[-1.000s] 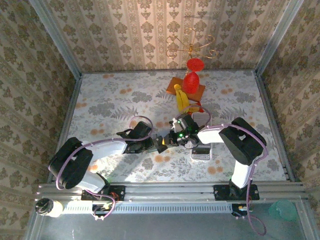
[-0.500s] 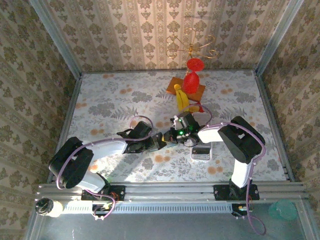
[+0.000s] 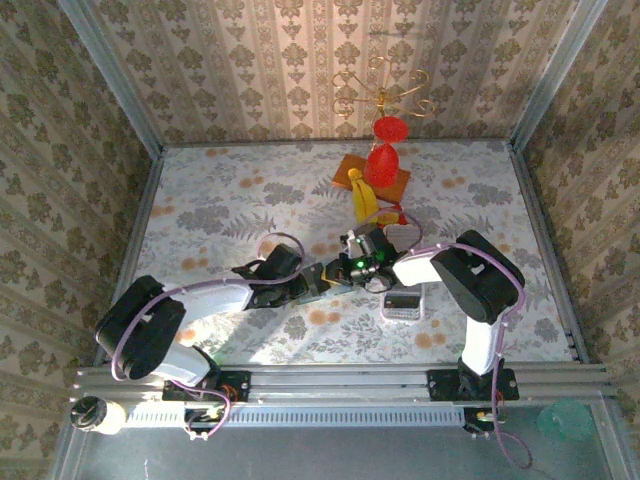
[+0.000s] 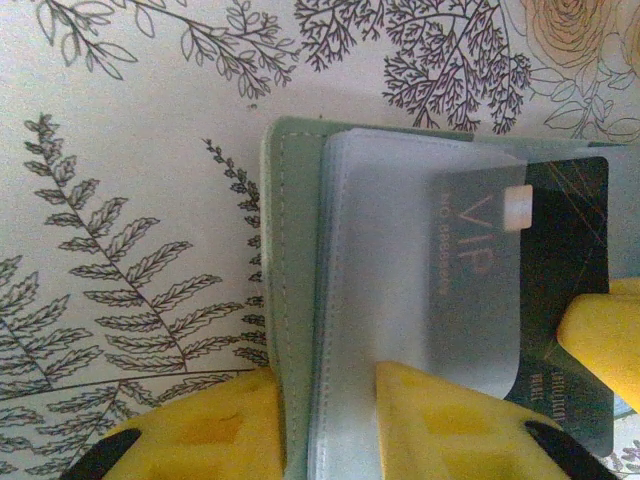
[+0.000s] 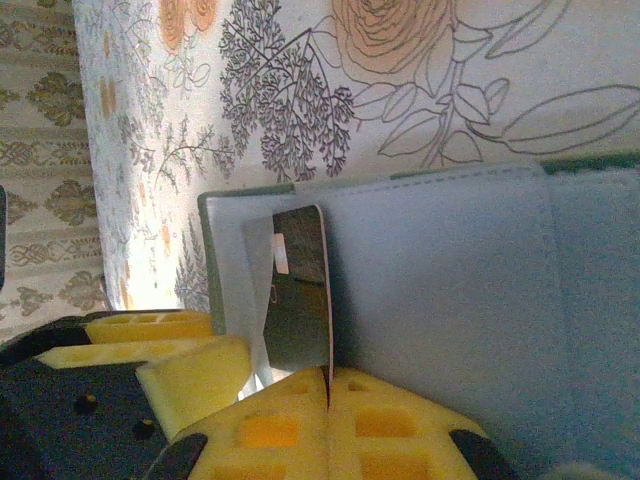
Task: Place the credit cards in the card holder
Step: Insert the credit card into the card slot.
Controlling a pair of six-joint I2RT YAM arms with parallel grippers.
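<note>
Card holder (image 4: 290, 250) pinned near the middle of the tabletop (image 4: 130, 120) while I feed in a dark credit card (image 4: 565, 250).
My left hand (image 4: 325, 425) rests partly open on the holder's left edge, fingertips apart over the green cover and its clear sleeve (image 4: 400, 300). I judge that stops the pocket sliding as the card pushes in. My right hand (image 5: 328, 400) is pinched tight on the card's end, holding it flat and in line with the sleeve mouth. Its leading part shows through the plastic, and the two hands sit tip to tip.
</note>
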